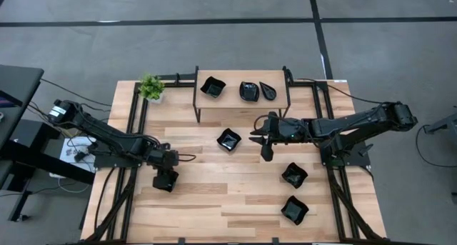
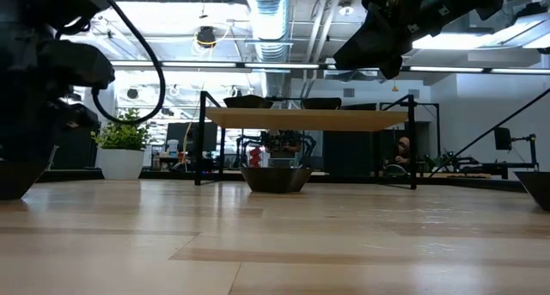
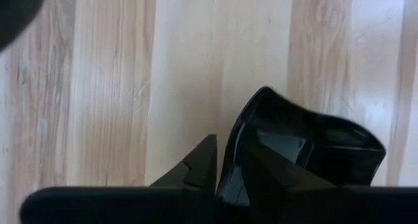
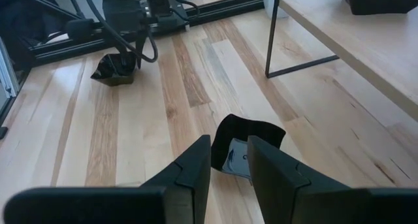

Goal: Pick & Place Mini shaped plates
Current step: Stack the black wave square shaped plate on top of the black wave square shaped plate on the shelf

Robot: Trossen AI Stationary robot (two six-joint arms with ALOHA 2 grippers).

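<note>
The step in hand looks like a pick-up by the left pincer (image 1: 166,179), low over the front-left of the bench (image 1: 214,202): its fingers stand on each side of the rim of a black plate (image 3: 307,149), but I cannot tell if the grip is already firm. Next it must close fully and lift. The right pincer (image 1: 265,141) hangs partly open and empty above the middle, near another plate (image 1: 228,138). The small shelf (image 1: 243,102) carries three plates; two more (image 1: 293,175) lie front-right.
</note>
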